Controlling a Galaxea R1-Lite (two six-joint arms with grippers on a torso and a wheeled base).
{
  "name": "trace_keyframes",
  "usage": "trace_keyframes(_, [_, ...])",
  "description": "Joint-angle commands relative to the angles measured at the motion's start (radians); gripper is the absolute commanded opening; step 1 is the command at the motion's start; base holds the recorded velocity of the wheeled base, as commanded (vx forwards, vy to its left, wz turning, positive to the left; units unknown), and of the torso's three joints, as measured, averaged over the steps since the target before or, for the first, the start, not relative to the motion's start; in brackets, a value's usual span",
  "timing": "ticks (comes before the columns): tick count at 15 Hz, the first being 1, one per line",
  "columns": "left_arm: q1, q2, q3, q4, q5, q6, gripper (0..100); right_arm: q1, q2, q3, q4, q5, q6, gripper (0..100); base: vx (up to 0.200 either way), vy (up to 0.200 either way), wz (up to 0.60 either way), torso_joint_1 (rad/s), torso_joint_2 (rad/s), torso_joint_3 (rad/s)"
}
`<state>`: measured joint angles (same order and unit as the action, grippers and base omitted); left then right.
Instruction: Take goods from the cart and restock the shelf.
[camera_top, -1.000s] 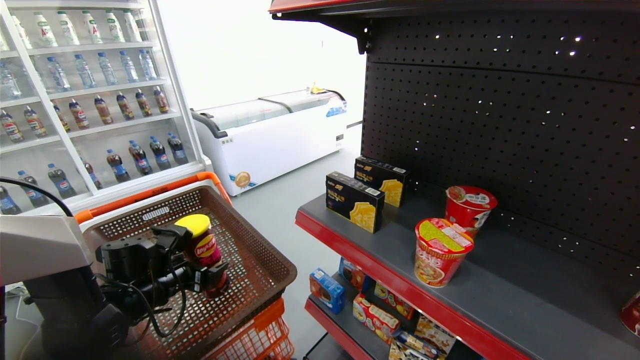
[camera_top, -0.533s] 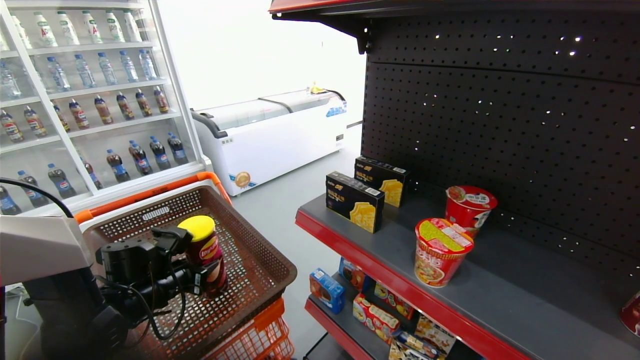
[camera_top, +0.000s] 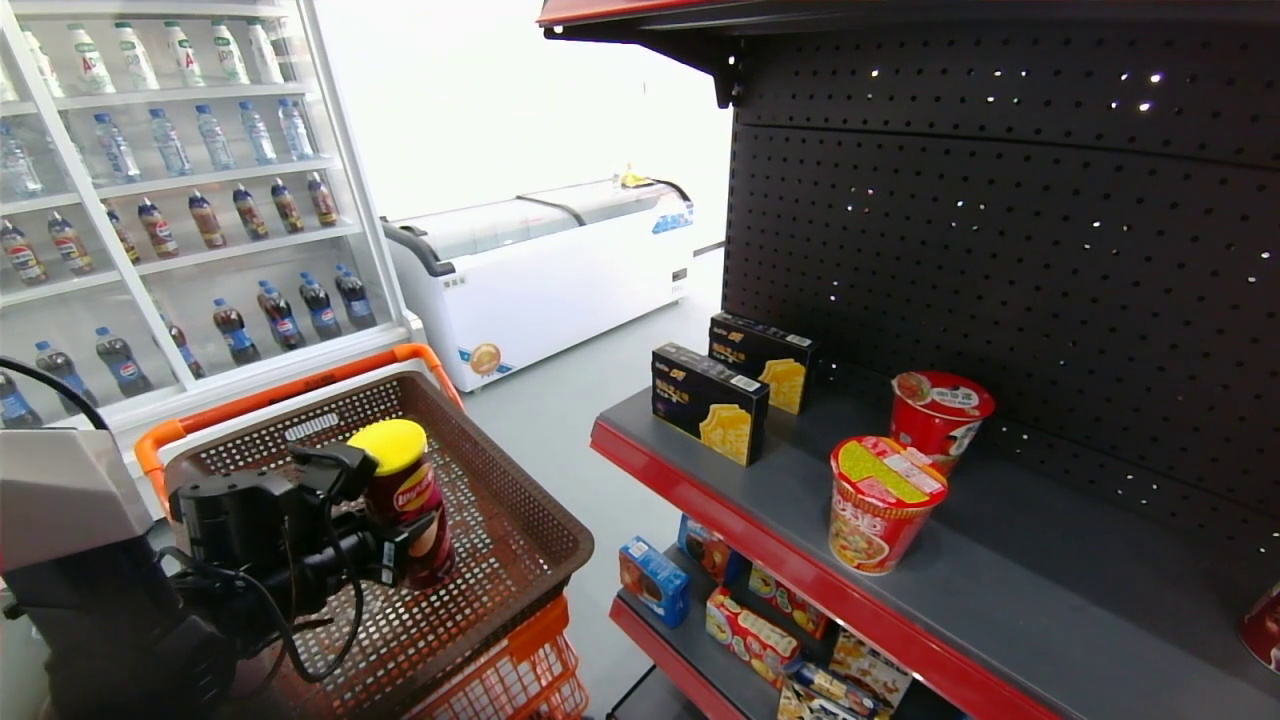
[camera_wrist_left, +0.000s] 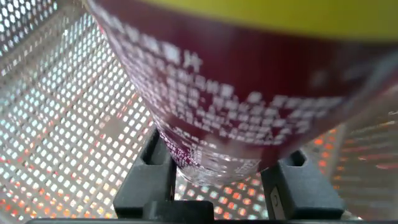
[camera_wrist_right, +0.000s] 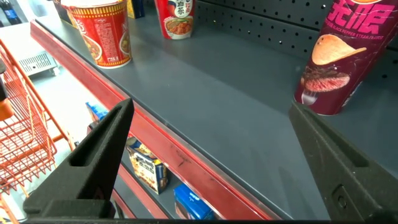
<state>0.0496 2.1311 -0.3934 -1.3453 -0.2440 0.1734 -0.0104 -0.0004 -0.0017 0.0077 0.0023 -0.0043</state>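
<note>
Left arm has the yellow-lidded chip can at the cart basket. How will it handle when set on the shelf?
Likely stiff: the chip can shows no dent where the left gripper clamps it. Tall and narrow, so probably tippy if set down tilted, and apt to roll on its side. The glossy wrap may slip.

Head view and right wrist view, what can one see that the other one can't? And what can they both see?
Only the head view shows the left pincer shut on a yellow-lidded chip can over the brown cart basket, with a drinks cooler and a freezer behind. Only the right wrist view shows the right pincer, open, close over the shelf. Both show that grey shelf with its red edge and the two noodle cups standing on it.
</note>
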Motion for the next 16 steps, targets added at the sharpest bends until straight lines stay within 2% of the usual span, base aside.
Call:
trace_keyframes(1, [-0.025,-0.129,0.030,0.037,0.002,-0.003,0,0.000,0.000,0.000,0.000,0.001,0.000,100,0.000,0.000,0.00,0.000,0.00,0.000])
trace_keyframes(3, [-0.034,-0.230,0.064,0.104,0.002,-0.005,0,0.000,0.000,0.000,0.000,0.001,0.000,100,0.000,0.000,0.00,0.000,0.00,0.000])
trace_keyframes(4, [-0.034,-0.230,0.064,0.104,0.002,-0.005,0,0.000,0.000,0.000,0.000,0.001,0.000,100,0.000,0.000,0.00,0.000,0.00,0.000])
trace_keyframes(5, [-0.040,-0.367,0.120,0.183,0.003,-0.002,0,0.000,0.000,0.000,0.000,0.001,0.000,100,0.000,0.000,0.00,0.000,0.00,0.000])
trace_keyframes(8, [-0.043,-0.464,0.145,0.245,0.003,-0.018,0,0.000,0.000,0.000,0.000,0.001,0.000,100,0.000,0.000,0.00,0.000,0.00,0.000])
trace_keyframes(9, [-0.070,-0.589,0.120,0.405,0.002,-0.028,0,0.000,0.000,0.000,0.000,0.001,0.000,100,0.000,0.000,0.00,0.000,0.00,0.000])
trace_keyframes(11, [-0.093,-0.704,0.090,0.557,0.002,-0.048,0,0.000,0.000,0.000,0.000,0.001,0.000,100,0.000,0.000,0.00,0.000,0.00,0.000])
trace_keyframes(12, [-0.094,-0.714,0.087,0.569,0.002,-0.051,0,0.000,0.000,0.000,0.000,0.001,0.000,100,0.000,0.000,0.00,0.000,0.00,0.000])
trace_keyframes(13, [-0.099,-0.809,0.061,0.689,0.003,-0.083,0,0.000,0.000,0.000,0.000,0.001,0.000,100,0.000,0.000,0.00,0.000,0.00,0.000])
trace_keyframes(16, [-0.096,-0.912,0.065,0.759,0.005,-0.106,0,0.000,0.000,0.000,0.000,0.001,0.000,100,0.000,0.000,0.00,0.000,0.00,0.000])
